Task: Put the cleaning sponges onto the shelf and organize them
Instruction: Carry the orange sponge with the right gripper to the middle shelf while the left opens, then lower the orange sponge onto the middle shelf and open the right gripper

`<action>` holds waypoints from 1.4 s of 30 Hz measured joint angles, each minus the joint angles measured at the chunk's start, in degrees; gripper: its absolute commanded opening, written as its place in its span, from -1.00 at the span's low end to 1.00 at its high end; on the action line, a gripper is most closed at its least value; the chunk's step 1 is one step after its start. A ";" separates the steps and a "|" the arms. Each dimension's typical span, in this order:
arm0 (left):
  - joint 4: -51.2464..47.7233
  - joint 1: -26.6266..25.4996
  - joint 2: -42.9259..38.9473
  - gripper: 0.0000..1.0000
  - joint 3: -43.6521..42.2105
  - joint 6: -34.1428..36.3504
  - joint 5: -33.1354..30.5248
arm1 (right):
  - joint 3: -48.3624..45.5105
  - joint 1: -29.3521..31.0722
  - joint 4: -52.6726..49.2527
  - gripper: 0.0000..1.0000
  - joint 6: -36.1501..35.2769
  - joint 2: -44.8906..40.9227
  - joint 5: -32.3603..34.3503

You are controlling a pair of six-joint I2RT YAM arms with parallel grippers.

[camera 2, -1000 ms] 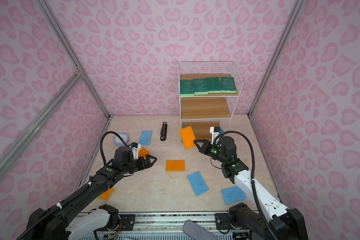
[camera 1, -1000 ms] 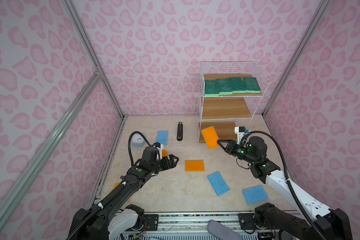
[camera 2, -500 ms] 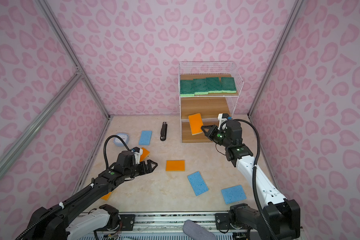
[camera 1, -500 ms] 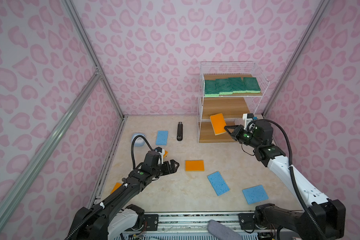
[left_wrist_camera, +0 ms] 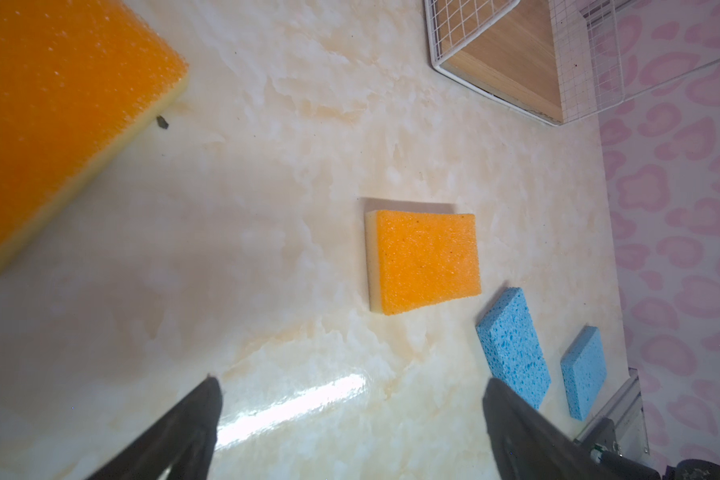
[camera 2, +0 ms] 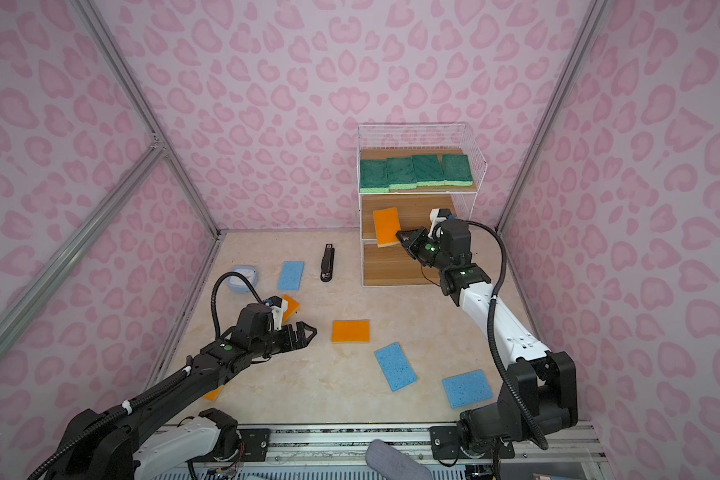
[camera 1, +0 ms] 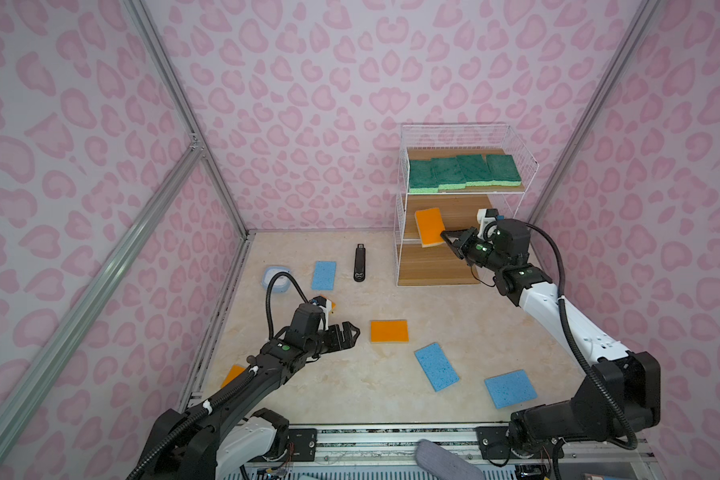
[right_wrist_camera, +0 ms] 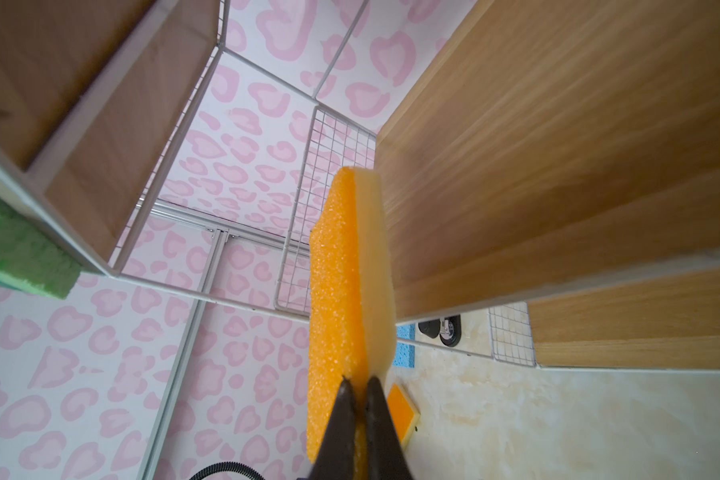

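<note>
**Right arm at the shelf, left arm over the floor.** In both top views the right gripper [camera 1: 443,236] is clamped tight on the near edge of an orange-and-yellow sponge [camera 1: 430,227]. It holds the sponge tilted at the left front of the middle board of the shelf [camera 1: 400,216]. In the right wrist view its fingertips [right_wrist_camera: 339,424] pinch the sponge edge-on, with the yellow face turned toward the board; whether the sponge touches the wood cannot be told. Four green sponges [camera 1: 464,172] lie side by side in a row on the top board. The left gripper [camera 1: 352,332] hovers low over the floor [camera 1: 454,316], jaws spread wide with nothing between them. It points at a second orange sponge [camera 1: 389,331] lying flat just beyond its tips. A third orange sponge [camera 2: 290,306] is partly hidden behind the left wrist, and a fourth orange sponge [camera 2: 213,392] shows under the left arm. One blue sponge [camera 1: 324,275] lies between a small blue device [camera 1: 275,279] and a black stapler [camera 1: 359,264]. Another blue sponge [camera 1: 437,367] and a last blue sponge [camera 1: 510,388] lie apart at the front right of the floor.
</note>
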 measured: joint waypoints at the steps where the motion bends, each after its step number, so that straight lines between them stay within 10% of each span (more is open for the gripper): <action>1: 0.00 0.00 -0.07 0.98 -0.07 0.00 0.00 | 0.90 0.22 0.17 -0.88 0.37 0.92 0.83; 26: 0.31 -0.24 -1.79 0.98 -1.81 0.46 -0.42 | 13.73 4.81 -0.52 -0.75 2.16 15.54 6.49; 35: 0.31 -0.24 -2.01 0.97 -1.81 0.50 -0.42 | 14.78 5.16 -1.33 0.01 1.49 16.31 6.73; 42: 0.28 -0.24 -2.03 0.98 -1.81 0.70 -0.39 | 14.78 5.16 -3.72 0.16 -0.59 14.73 7.34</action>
